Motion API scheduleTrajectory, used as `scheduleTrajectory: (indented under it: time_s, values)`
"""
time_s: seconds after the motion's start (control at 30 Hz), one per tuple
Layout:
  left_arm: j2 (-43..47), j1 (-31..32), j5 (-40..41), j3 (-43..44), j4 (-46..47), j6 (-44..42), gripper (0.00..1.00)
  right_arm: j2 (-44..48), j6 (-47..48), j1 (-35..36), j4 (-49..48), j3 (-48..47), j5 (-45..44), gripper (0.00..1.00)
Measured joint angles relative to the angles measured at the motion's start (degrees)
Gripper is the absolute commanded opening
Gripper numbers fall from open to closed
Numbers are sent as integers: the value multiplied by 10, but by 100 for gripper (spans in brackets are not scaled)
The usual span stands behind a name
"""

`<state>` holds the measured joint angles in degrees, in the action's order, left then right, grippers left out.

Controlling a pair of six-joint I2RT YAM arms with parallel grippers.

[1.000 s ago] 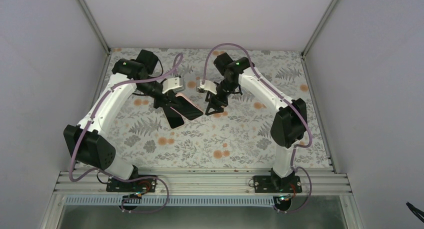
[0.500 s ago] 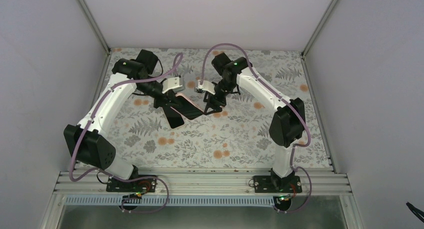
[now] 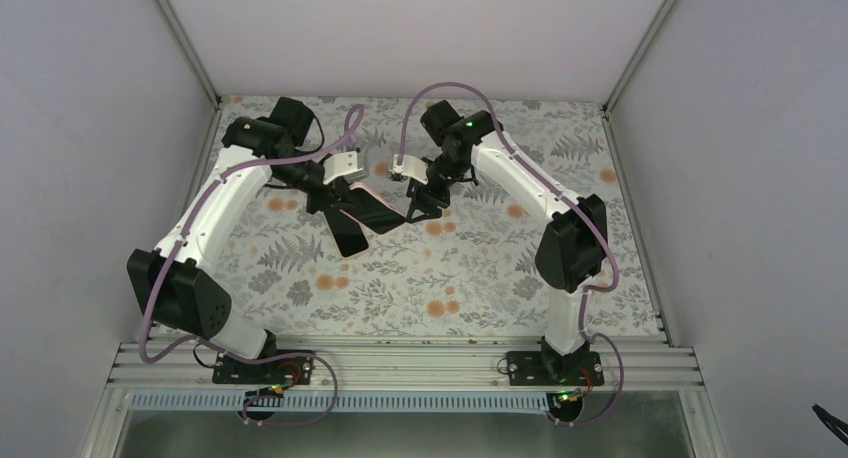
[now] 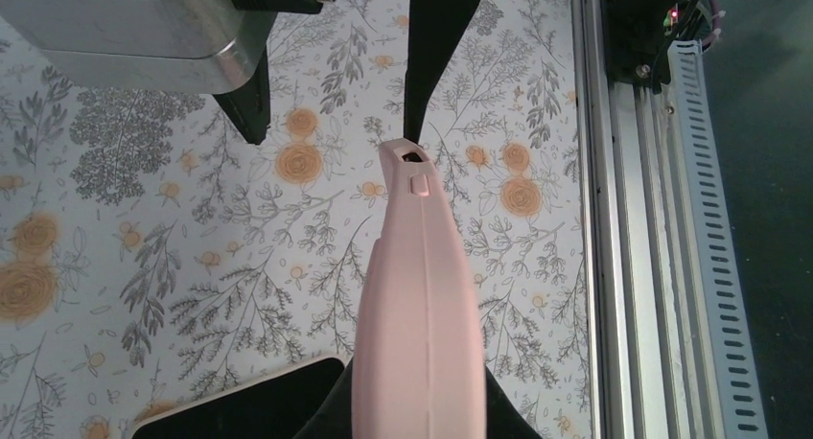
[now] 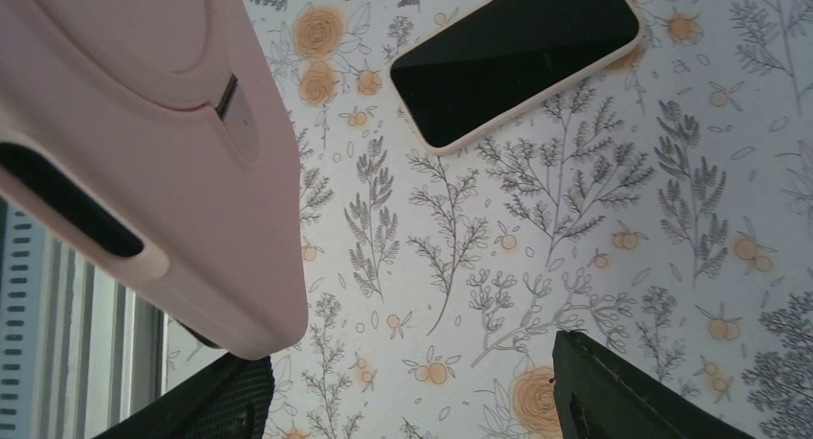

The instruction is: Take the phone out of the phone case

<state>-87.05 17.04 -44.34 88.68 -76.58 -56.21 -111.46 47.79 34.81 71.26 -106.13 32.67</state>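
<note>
Since the left tool (image 3: 340, 202) is clamped on the pink phone case (image 4: 417, 295) and holds it up off the tabletop (image 3: 480, 278), we reckon that's to offer its far end to the right tool (image 5: 422, 399), which gapes wide with nothing in it. The phone (image 3: 382, 216) looks seated in the case, dark face up. Both arms reach in, wrists turned toward each other. Another handset (image 5: 518, 60) lies flat below.

Left arm (image 3: 215, 210) and right arm (image 3: 522, 178) extended forward, wrists angled inward toward each other. Left gripper (image 3: 352, 206) — clamped on the phone case (image 4: 417, 305). Right gripper (image 5: 412, 401) — jaws spread wide.
</note>
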Motion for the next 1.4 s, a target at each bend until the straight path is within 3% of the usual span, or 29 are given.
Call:
scheduleTrajectory:
  time_s: [0.47,0.9,1.4]
  values:
    - [4,-3,0,-5,21,-4,2,-4,-26,0,-19,-19,-40,74]
    - [1,-5,-16,-1,26,-17,2,-7,-43,-8,-26,-36,-41,83]
    - [-99,-12,-59,124,-68,-30,2,-15,-24,-8,-35,-59,25,89]
